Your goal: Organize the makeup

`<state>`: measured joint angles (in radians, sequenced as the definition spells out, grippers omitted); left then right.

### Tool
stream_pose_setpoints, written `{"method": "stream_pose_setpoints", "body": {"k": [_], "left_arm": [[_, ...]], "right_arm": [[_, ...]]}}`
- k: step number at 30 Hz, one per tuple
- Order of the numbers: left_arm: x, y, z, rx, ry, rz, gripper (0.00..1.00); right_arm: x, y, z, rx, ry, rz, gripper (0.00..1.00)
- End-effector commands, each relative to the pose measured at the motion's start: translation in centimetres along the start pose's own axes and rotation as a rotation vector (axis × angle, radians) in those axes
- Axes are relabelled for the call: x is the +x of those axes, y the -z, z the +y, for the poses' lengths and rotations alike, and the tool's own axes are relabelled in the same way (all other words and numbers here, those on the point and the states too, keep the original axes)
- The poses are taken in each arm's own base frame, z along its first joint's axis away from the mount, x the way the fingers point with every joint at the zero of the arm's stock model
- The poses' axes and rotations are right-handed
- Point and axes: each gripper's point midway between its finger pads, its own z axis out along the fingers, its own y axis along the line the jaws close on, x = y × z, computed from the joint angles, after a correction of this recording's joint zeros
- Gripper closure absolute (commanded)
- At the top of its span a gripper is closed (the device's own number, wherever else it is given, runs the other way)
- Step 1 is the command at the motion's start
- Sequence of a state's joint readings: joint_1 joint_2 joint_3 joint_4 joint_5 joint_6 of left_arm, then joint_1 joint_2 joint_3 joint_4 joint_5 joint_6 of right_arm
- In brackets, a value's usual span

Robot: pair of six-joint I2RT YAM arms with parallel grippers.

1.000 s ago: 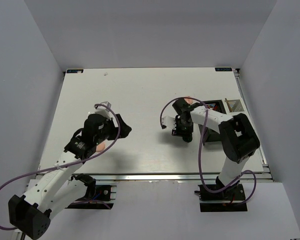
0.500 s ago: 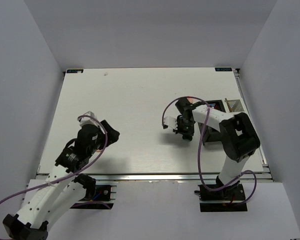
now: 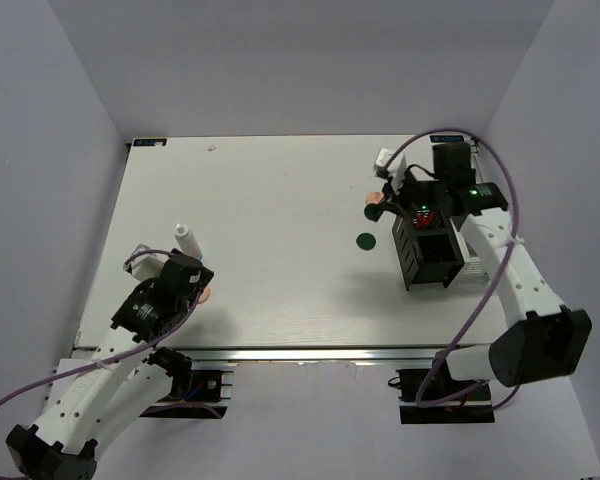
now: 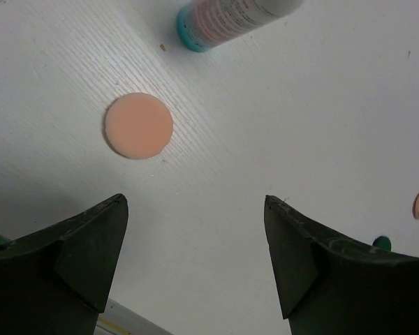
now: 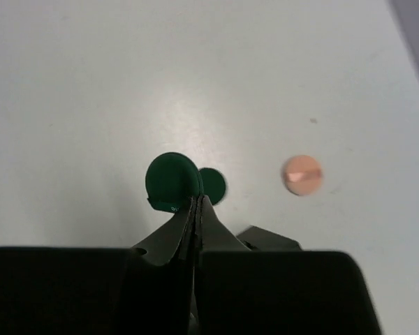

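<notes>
Two arms | left claw [image 4: 194, 213] spread low | right claw [image 5: 195, 204] aloft pinching green disc [image 5: 169, 180]

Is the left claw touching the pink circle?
Apart. The left wrist view shows white table between the peach-pink disc and both fingers of the open left gripper.

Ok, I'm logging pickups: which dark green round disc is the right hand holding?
The larger-looking dark green round disc, pinched at its lower edge by the right hand; the other green disc lies flat on the white table.
</notes>
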<state>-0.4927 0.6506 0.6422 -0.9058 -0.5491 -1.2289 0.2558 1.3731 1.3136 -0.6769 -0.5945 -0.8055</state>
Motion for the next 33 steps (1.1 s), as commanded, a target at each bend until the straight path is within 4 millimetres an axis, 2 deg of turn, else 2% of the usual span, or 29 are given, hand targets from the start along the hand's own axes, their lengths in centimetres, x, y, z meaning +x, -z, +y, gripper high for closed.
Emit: {"method": "stream_pose_setpoints", "body": {"k": [1,3,4,6,7,9,10,13,16,20,22,28,30,31,33], "left_arm": [[-1.1,-0.4,0.8,-0.071,0.143,-0.068,0.12],[-0.5,-0.9,1.3,-0.109,0.168,-0.059,0.12],[-0.2,-1.2,1.3,-0.114,0.167,-0.054,0.12],[0.6,-1.7,1.6,-0.146,0.155,-0.027,0.09],[0.9,-1.7,1.8,-0.169,0.161,-0.018,0.09],[1.4,-2.1,2.4,-0.226,0.143,-0.006,0.08],[1.3,-2.1,2.3,-0.24,0.135,-0.003,0.08],[1.5,-2.4,2.4,-0.271,0.106,0.005,0.08],[1.6,-2.7,2.1,-0.273,0.085,0.01,0.08],[1.7,-3.1,1.9,-0.267,0.071,0.014,0.08],[1.7,-3.1,1.8,-0.266,0.063,0.012,0.08],[1.3,-3.1,2.2,-0.27,0.03,-0.007,0.07],[1.2,-3.1,2.1,-0.261,0.024,-0.011,0.07],[1.2,-3.1,2.1,-0.26,0.02,-0.011,0.07],[1.1,-3.1,2.0,-0.254,0.016,-0.011,0.06]], "right_arm": [[-0.7,3.7,-3.6,0.18,-0.12,-0.037,1.0],[0.3,5.8,-5.1,0.277,-0.16,-0.013,1.0],[2.0,7.7,-6.6,0.361,-0.199,0.022,1.0],[3.7,10.2,-7.9,0.454,-0.242,0.05,1.0],[5.7,12.1,-8.7,0.512,-0.286,0.092,1.0],[7.4,14.0,-9.1,0.561,-0.328,0.126,1.0],[8.8,15.4,-9.3,0.595,-0.355,0.162,1.0],[11.1,17.5,-9.3,0.648,-0.395,0.232,1.0],[13.2,18.2,-8.6,0.646,-0.42,0.298,1.0],[17.1,17.2,-6.4,0.582,-0.472,0.409,1.0],[18.7,17.2,-6.0,0.573,-0.49,0.449,1.0],[21.2,16.0,-5.3,0.538,-0.507,0.486,0.99],[21.9,15.6,-5.4,0.531,-0.516,0.494,0.87],[22.0,15.4,-5.5,0.528,-0.522,0.49,0.77],[22.1,15.3,-5.6,0.521,-0.539,0.491,0.68]]}}
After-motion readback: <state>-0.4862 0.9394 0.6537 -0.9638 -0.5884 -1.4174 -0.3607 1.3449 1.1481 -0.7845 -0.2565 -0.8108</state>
